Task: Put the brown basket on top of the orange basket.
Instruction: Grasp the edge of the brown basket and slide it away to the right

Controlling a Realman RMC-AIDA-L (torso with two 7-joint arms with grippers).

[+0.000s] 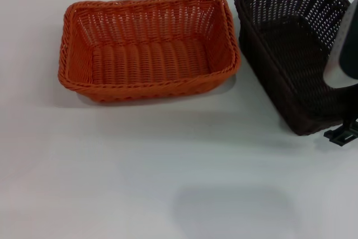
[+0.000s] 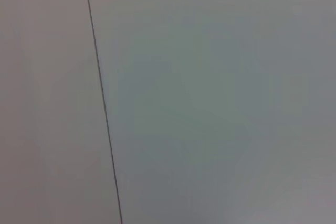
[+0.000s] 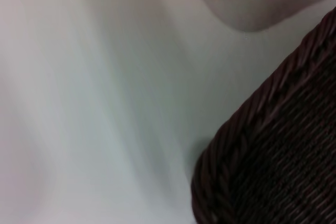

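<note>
Woven orange basket sits just left of the brown basket; bare white table lies before them. My right gripper is at the brown basket's near corner, grip unreadable.

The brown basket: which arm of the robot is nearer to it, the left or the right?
The right. The right arm hangs over the brown basket at its near right corner. The left arm is out of the head view; its wrist camera shows only bare wall.
</note>
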